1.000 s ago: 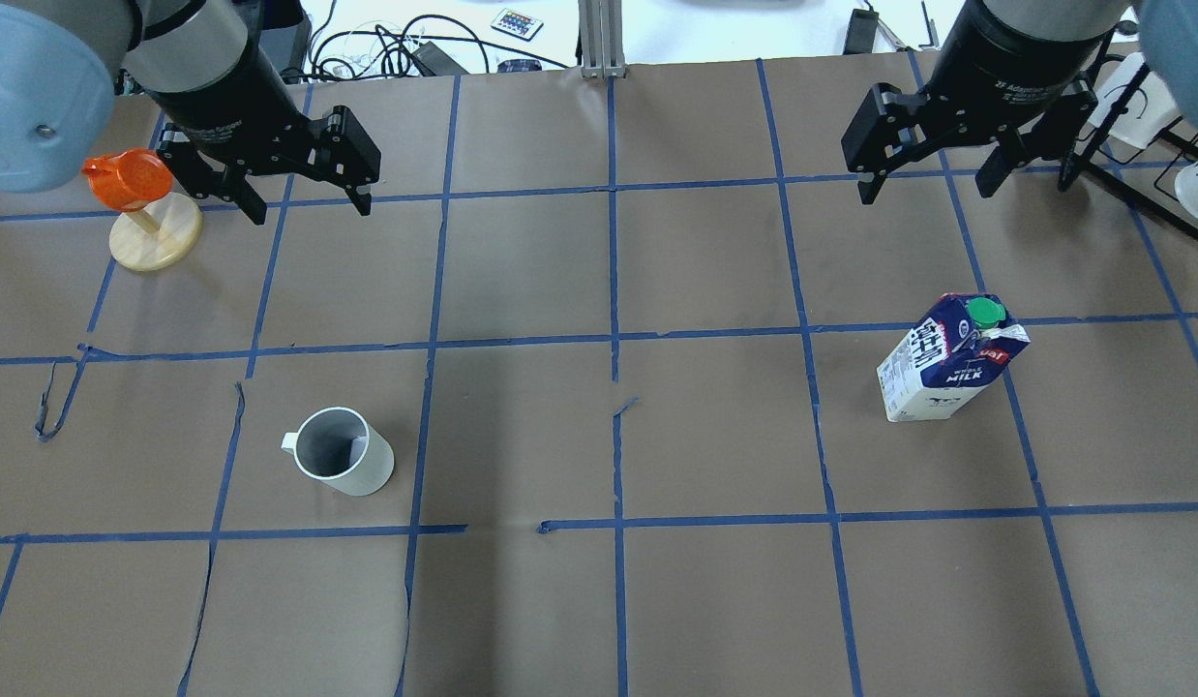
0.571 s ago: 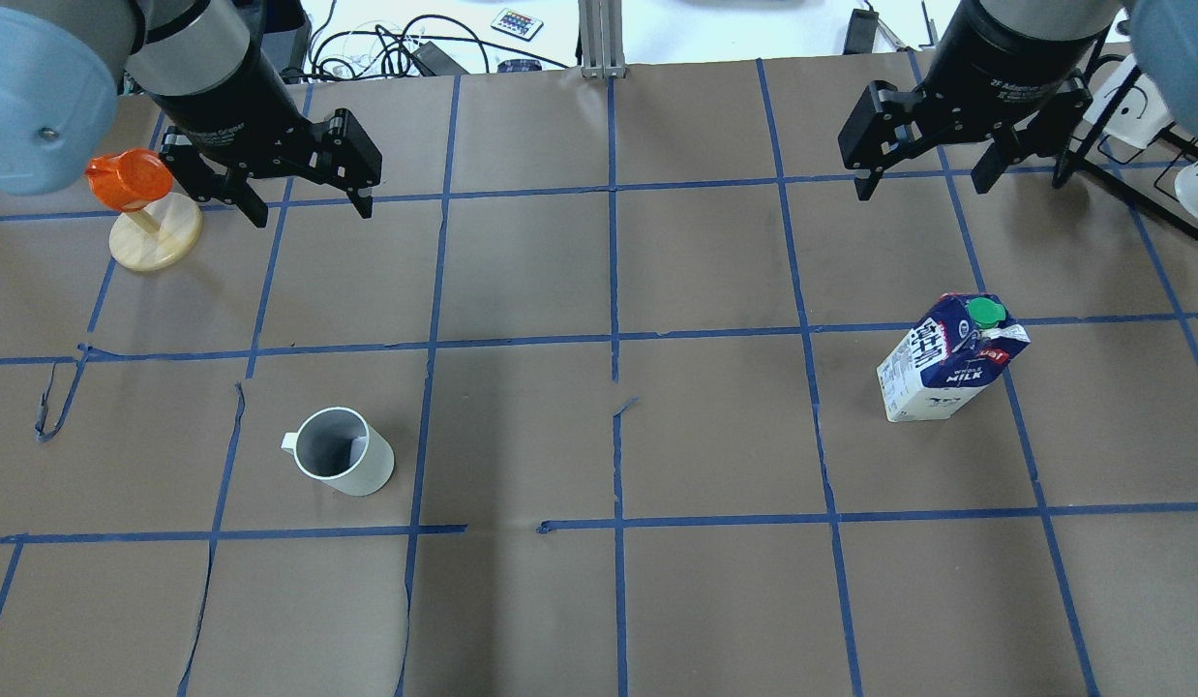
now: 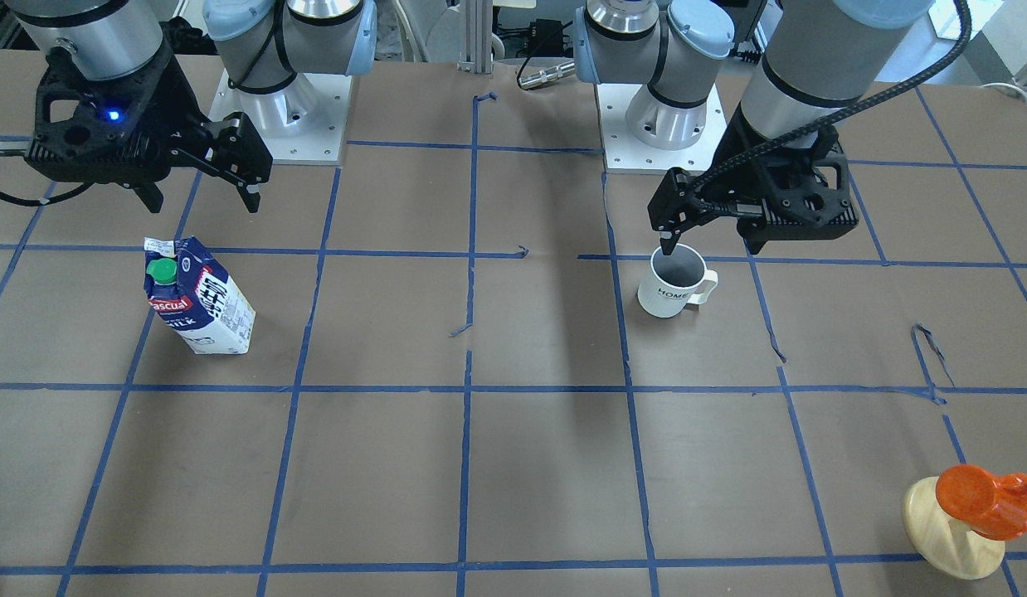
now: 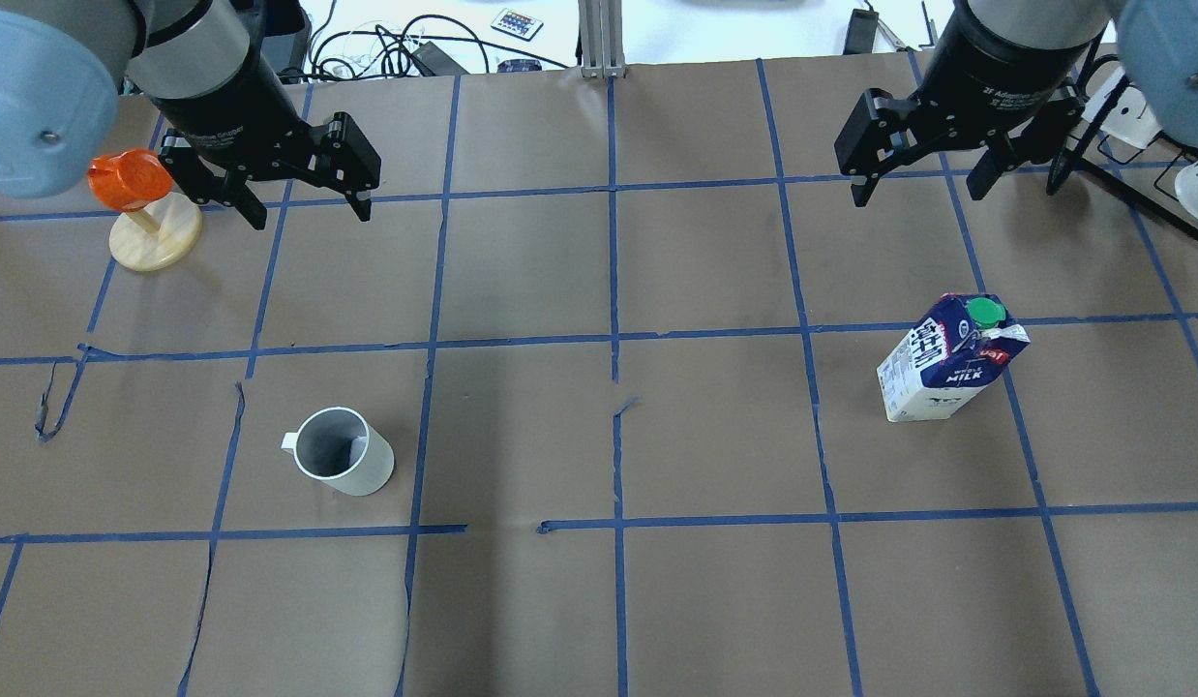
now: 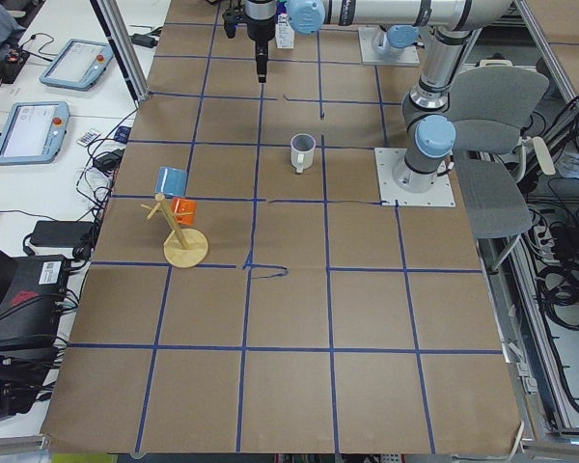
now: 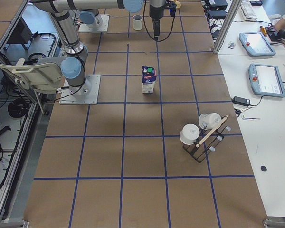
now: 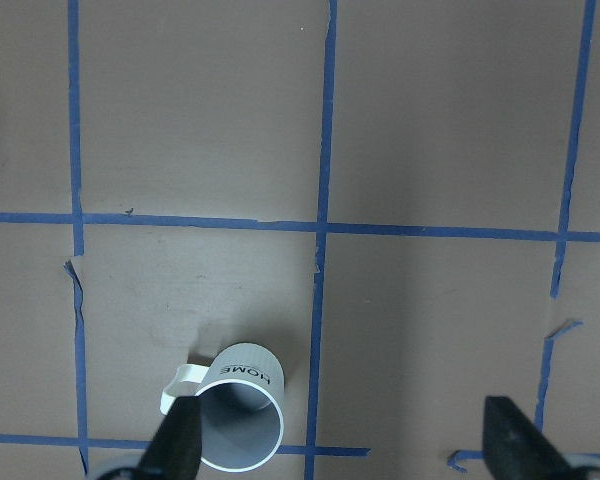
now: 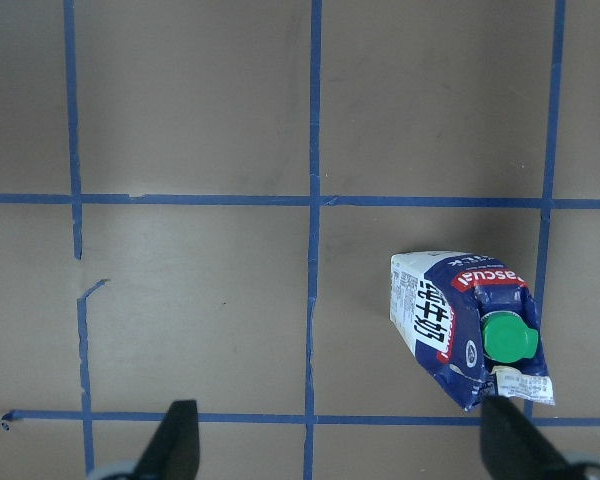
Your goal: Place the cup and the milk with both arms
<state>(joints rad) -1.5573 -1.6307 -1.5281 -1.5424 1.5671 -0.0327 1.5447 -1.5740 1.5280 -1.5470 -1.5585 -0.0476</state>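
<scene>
Two grippers, both spread wide and empty: left gripper point(image 4: 311, 215) raised above the table point(image 4: 522, 290), right gripper point(image 4: 917, 196) likewise; one cup point(image 4: 344, 465) upright on the robot's left half; one milk point(image 4: 947, 363) carton upright on the right half, well apart; one orange cup point(image 4: 130, 181) on a wooden stand point(image 4: 159, 242) far left.

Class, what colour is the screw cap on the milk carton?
Green. The cap on the milk shows best in the right wrist-mounted view.

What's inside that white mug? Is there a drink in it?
The white mug looks empty: the overhead view shows only its bare grey inner wall, no liquid or object. The very bottom is shadowed and partly hidden by the near wall, so that part is uncertain.
</scene>
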